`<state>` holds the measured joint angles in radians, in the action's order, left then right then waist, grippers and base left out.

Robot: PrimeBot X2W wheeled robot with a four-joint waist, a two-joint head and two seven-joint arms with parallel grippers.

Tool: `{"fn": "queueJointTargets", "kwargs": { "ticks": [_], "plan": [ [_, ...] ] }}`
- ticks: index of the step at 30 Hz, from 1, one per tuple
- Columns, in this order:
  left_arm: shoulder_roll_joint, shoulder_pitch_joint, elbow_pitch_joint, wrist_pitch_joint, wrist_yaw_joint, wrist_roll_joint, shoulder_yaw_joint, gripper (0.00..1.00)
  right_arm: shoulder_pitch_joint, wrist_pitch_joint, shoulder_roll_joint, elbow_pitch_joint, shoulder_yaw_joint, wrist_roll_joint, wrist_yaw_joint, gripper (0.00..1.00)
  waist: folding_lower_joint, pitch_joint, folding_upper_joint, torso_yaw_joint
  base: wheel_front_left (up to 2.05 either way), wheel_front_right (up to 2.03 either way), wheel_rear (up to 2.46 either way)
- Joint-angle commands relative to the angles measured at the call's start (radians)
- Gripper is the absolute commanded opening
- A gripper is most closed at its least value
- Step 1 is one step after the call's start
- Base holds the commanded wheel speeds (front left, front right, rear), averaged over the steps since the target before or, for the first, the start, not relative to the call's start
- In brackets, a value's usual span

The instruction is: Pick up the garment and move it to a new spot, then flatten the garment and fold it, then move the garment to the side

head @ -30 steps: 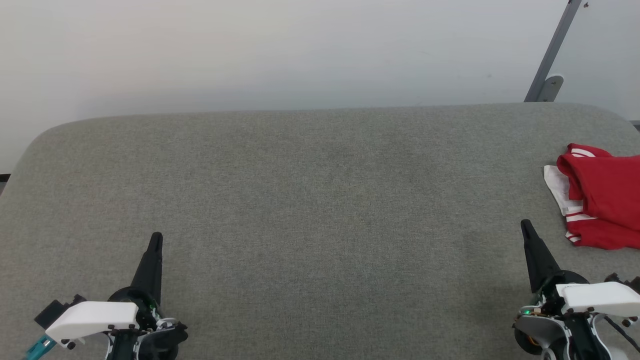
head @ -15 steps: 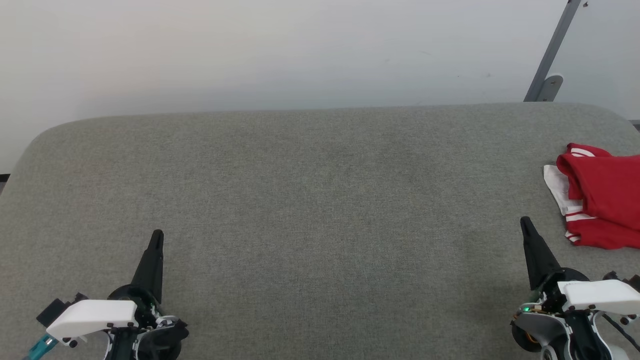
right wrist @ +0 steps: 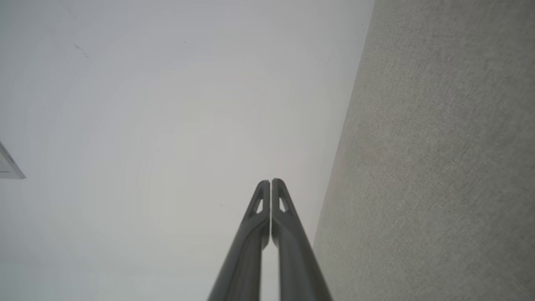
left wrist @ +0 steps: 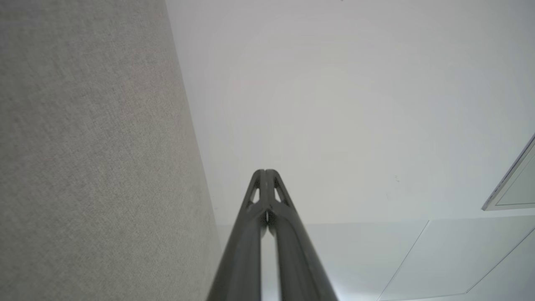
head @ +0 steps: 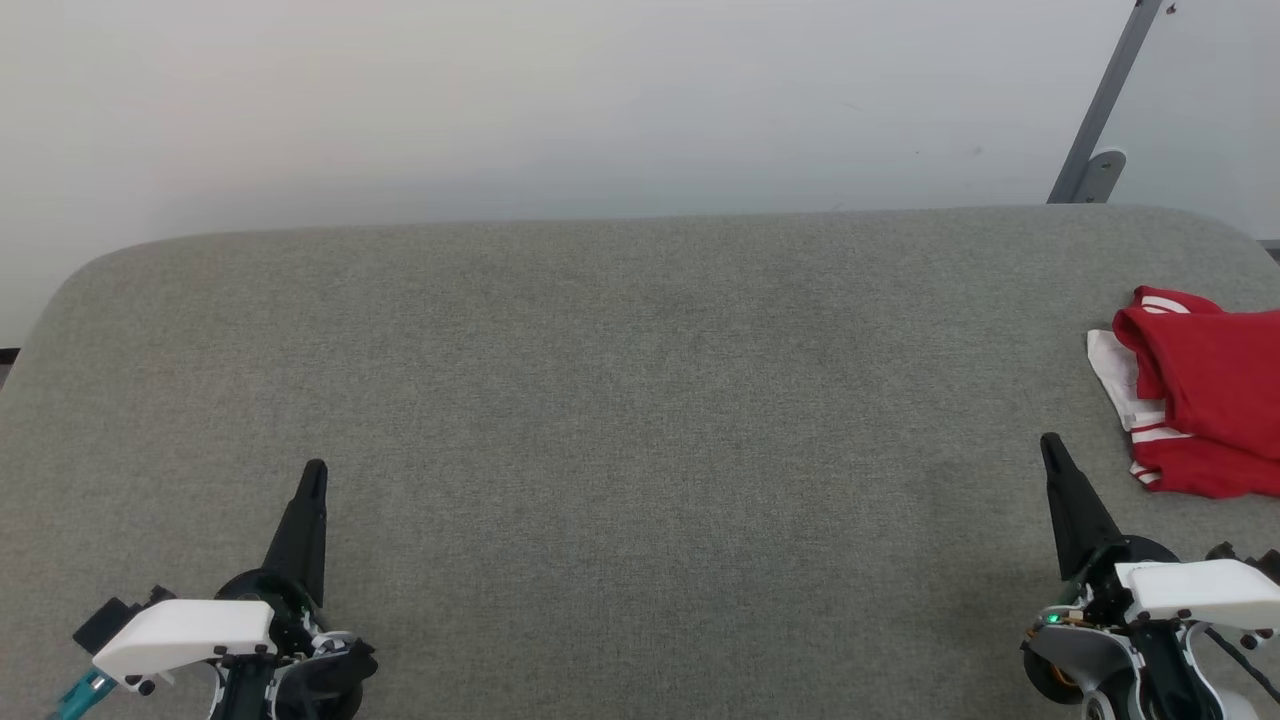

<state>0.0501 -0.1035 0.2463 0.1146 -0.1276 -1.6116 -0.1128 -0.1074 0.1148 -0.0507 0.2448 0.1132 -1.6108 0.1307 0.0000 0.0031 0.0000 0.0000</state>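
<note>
The garment (head: pixel 1210 400) is a red bundle with a white sleeve and striped trim. It lies on the grey fabric surface (head: pixel 640 400) at the far right, cut off by the picture's edge. My right gripper (head: pixel 1050 445) is shut and empty, a short way to the garment's near left and apart from it. My left gripper (head: pixel 314 470) is shut and empty at the lower left, far from the garment. In the wrist views the left gripper (left wrist: pixel 265 171) and the right gripper (right wrist: pixel 271 181) each have their fingers pressed together and point toward the pale wall.
A pale wall (head: pixel 500 100) rises behind the surface's rounded back edge. At the back right corner a grey metal strut with a bracket (head: pixel 1100 150) leans against the wall. A wide stretch of grey fabric lies between the two grippers.
Both grippers have hardly moved. The garment lies where it was.
</note>
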Motion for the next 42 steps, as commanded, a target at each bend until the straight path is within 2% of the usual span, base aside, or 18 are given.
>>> {"fn": "queueJointTargets", "kwargs": {
  "ticks": [1,42],
  "plan": [
    [0.001,-0.012,0.000,0.003,-0.006,-0.002,-0.003,0.00,-0.004,0.002,0.001,0.002,0.002,-0.004,0.000,0.00,0.0000,0.000,0.0000,0.000,0.00,0.00,0.00],
    [0.000,-0.012,0.000,0.003,-0.006,-0.001,-0.003,0.00,-0.004,0.002,0.001,0.002,0.002,-0.004,0.000,0.00,0.0000,0.000,0.0000,0.000,0.00,0.00,0.00]
  ]
}}
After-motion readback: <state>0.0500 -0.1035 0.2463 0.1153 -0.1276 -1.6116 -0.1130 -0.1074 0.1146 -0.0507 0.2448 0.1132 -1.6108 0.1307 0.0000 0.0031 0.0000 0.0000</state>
